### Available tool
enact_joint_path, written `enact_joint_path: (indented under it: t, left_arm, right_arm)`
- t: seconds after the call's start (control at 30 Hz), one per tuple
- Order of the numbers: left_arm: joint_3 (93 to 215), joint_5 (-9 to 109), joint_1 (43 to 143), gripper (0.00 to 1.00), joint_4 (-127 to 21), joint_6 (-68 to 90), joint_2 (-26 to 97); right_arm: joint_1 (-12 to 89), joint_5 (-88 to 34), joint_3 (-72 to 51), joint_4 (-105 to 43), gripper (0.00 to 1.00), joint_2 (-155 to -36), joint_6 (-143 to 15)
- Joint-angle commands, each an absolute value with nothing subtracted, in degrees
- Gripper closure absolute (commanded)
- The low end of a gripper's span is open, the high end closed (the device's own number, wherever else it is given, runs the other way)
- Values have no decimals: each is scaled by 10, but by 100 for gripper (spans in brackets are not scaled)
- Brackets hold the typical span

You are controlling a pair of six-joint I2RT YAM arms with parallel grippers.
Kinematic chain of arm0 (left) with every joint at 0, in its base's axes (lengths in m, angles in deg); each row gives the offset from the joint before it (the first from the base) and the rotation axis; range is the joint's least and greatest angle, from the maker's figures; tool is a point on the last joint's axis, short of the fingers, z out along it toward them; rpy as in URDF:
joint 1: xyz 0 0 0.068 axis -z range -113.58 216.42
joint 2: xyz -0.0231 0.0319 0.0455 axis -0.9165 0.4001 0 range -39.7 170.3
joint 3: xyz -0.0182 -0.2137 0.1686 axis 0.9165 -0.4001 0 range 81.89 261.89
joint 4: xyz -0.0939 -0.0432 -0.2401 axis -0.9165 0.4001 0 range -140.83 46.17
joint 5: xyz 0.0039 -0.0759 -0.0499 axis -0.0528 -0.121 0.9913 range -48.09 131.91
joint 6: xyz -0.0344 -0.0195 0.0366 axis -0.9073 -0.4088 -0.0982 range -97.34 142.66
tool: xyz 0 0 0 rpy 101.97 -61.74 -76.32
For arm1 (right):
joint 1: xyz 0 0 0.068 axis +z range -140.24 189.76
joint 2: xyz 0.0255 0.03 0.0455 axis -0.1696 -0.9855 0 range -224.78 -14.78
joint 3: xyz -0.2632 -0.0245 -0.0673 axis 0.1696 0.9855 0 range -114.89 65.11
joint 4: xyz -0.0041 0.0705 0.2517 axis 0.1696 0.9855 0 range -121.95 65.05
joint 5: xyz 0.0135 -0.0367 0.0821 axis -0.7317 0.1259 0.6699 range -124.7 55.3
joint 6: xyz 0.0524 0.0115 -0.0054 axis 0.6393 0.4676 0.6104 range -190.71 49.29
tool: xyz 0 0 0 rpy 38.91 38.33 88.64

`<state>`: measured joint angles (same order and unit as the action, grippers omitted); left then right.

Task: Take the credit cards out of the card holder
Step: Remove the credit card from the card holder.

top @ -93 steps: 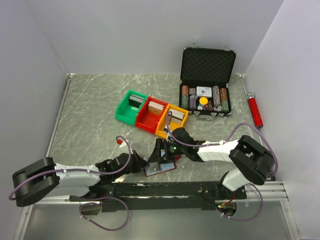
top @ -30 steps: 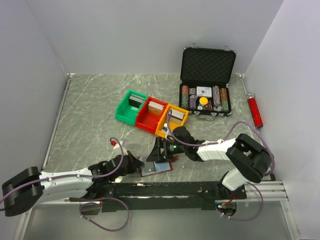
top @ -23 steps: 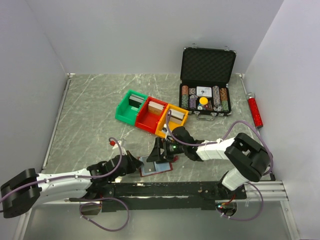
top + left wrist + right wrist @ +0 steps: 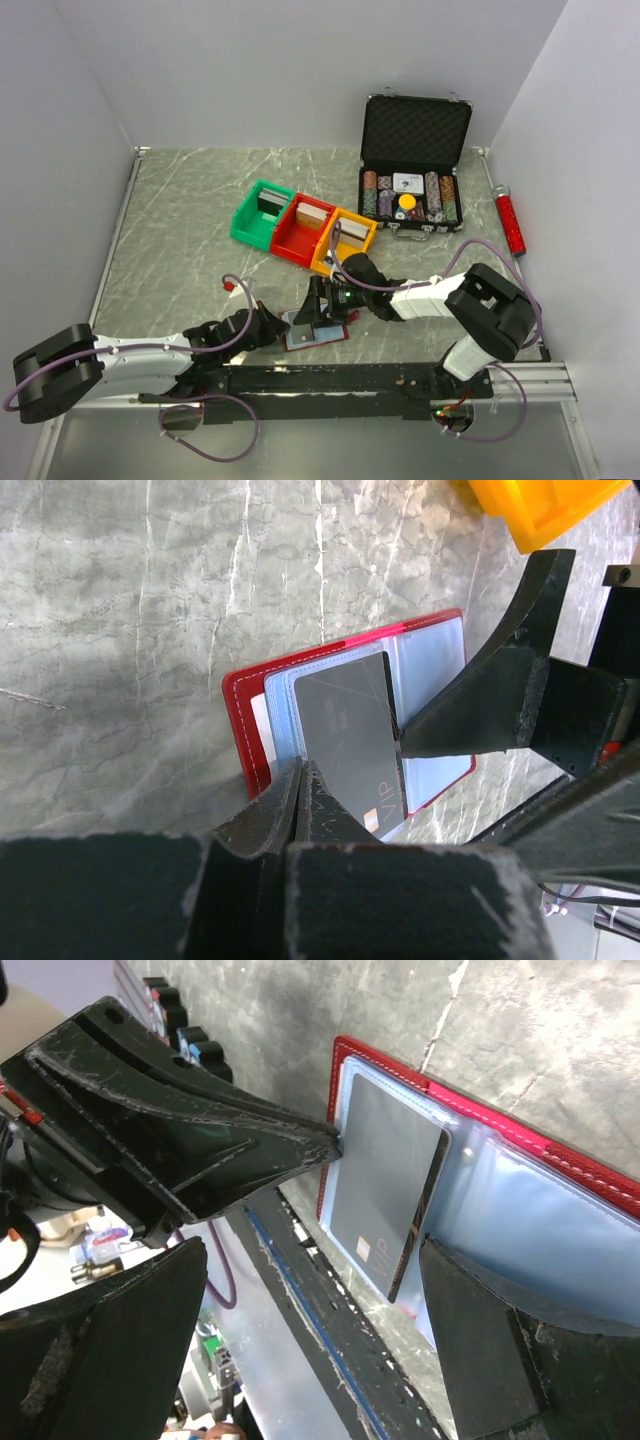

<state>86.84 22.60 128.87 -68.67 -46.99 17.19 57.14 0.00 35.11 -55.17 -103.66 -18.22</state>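
Observation:
The red card holder [image 4: 335, 335] lies open near the table's front edge, its clear blue pockets facing up [image 4: 540, 1220]. A grey credit card [image 4: 350, 730] marked VIP lies in the left pocket. My left gripper [image 4: 300, 778] is shut, its tips at the holder's left edge, coming in from the left [image 4: 280, 328]. My right gripper [image 4: 312, 1260] stands open over the holder [image 4: 322, 305]. One of its fingers [image 4: 490, 1360] sits on the holder's right half, beside the card. I see no other credit cards.
Green [image 4: 262, 212], red [image 4: 305, 230] and orange [image 4: 345, 240] bins with card decks stand behind the holder. An open black chip case [image 4: 412, 165] is at the back right, and a red tool [image 4: 510, 222] lies along the right wall. The black rail [image 4: 330, 378] runs just in front.
My left gripper, the card and the holder have shifted slightly to the right over the last second. The right gripper has stayed open in place.

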Motion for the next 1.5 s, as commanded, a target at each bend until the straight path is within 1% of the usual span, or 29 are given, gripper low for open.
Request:
enact_joint_path:
  t: [0.0,0.1,0.27,0.53,0.83,1.0,1.07,1.2,1.27,1.47]
  left_arm:
    - [870,229,1290,99,-659,-469,188]
    - [868,229,1290,99,-664,-470,191]
    - [869,231,1290,99,-672,-469,200]
    - [876,233,1291,99,-676,-462,215]
    - [877,235,1292,99,-682,-462,225]
    - [881,238,1293,99,-689,-462,238]
    - [883,238,1294,99,-689,-462,242]
    - [884,235,1296,99,-688,-463,241]
    - [883,235,1296,99,-686,-463,239]
    - [880,232,1297,99,-681,-466,230]
  right_arm:
    - [575,-33,328,-509,6,-1038,-207]
    - [576,-43,321,-479,5,-1035,-219]
    - [576,-17,336,-535,5,-1040,-197]
    - [580,-1,343,-573,11,-1029,-181]
    - [579,10,349,-597,26,-1031,-171]
    - [580,17,356,-620,30,-1035,-161]
    - [580,18,358,-626,34,-1037,-158]
    - [580,20,361,-631,50,-1038,-156]
    - [579,20,360,-630,55,-1038,-157]
    - [580,19,360,-627,64,-1041,-158]
